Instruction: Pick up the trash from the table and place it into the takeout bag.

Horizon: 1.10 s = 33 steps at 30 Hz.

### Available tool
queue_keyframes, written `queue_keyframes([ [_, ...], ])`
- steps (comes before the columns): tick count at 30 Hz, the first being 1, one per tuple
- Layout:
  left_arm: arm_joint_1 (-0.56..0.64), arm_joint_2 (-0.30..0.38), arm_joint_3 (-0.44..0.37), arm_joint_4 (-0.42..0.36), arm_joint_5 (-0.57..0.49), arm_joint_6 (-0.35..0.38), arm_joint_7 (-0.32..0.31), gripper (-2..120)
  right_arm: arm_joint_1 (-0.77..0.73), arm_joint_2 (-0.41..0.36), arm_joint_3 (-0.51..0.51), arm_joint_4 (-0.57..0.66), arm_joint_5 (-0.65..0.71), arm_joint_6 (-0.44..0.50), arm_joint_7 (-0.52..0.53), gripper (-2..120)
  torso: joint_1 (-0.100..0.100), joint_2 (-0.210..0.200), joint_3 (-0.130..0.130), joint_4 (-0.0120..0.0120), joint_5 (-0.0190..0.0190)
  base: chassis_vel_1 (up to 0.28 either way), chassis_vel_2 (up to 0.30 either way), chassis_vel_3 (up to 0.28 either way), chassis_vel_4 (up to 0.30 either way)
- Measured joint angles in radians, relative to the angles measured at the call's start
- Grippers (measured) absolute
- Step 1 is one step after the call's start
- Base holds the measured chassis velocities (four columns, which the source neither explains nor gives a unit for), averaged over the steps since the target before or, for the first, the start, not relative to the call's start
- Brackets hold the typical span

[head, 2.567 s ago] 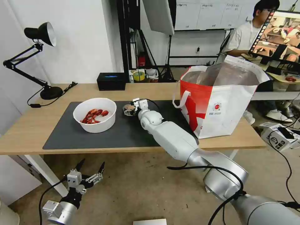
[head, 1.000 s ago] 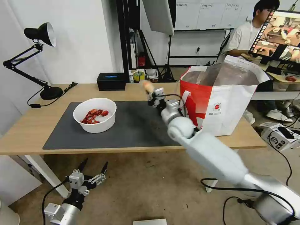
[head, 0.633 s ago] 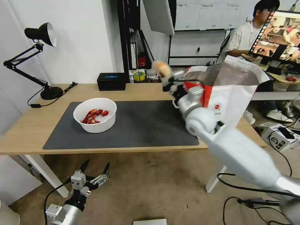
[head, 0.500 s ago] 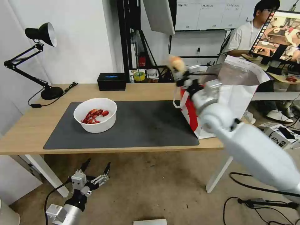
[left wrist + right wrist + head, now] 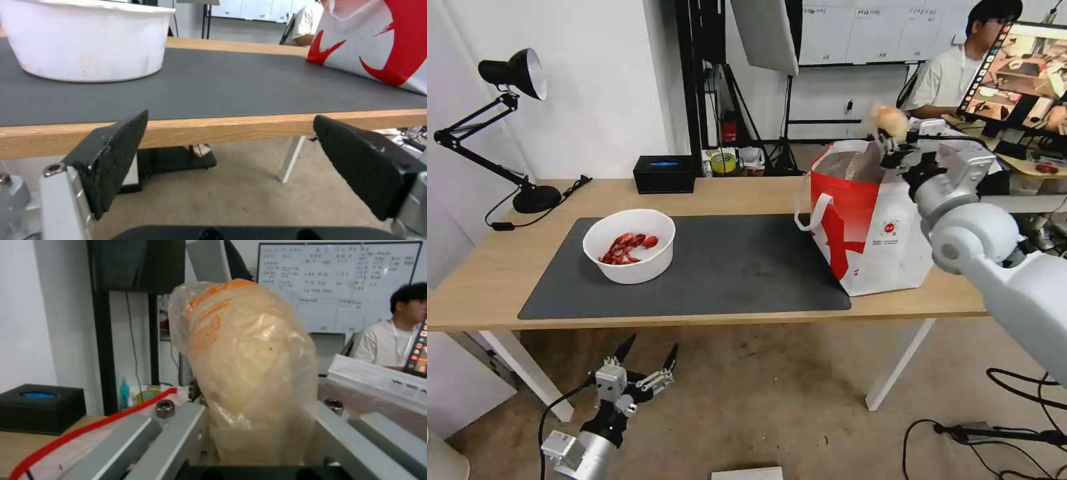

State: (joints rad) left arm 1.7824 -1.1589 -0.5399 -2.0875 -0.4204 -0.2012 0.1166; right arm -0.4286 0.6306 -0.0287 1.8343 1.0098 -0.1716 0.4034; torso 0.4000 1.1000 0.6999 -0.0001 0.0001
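- I see my right gripper [image 5: 897,143] pinching the clear bag around beige lump [image 5: 890,121] above the takeout bag [image 5: 887,220]
- My left gripper [image 5: 647,357] hangs spread in front of the table [image 5: 494,280]

A: What stands at the bench's far left?
B: A black articulated desk lamp [image 5: 507,120], its round base on the wood, cord trailing beside it.

A: And along the back edge?
B: A black rectangular box with a blue mark [image 5: 664,173]. Behind it, a black metal stand [image 5: 700,80], a roll of yellow tape [image 5: 724,162] and a wall-mounted whiteboard [image 5: 860,30].
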Motion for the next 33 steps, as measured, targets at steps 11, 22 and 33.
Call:
queue_keyframes([
  [11, -0.001, 0.005, -0.002, 0.002, -0.01, 0.002, 0.0, 100, -0.032, 0.01, 0.024, 0.015, -0.001, -0.014, 0.049, 30, 0.0, 0.0, 0.0, 0.0001, -0.0002, 0.0, 0.0, 0.0, 0.0],
  [22, 0.007, 0.016, -0.017, -0.01, -0.01, 0.005, -0.004, 100, -0.046, 0.001, 0.037, 0.025, -0.021, -0.018, 0.061, 70, 0.0, 0.0, 0.0, 0.0, -0.0001, 0.0, 0.0, 0.0, 0.0],
  [33, 0.019, 0.025, -0.031, -0.036, -0.024, 0.016, -0.006, 100, -0.064, -0.011, 0.04, 0.033, -0.024, -0.019, 0.058, 100, 0.0, 0.0, 0.0, 0.0001, -0.0001, 0.0, 0.0, 0.0, 0.0],
])
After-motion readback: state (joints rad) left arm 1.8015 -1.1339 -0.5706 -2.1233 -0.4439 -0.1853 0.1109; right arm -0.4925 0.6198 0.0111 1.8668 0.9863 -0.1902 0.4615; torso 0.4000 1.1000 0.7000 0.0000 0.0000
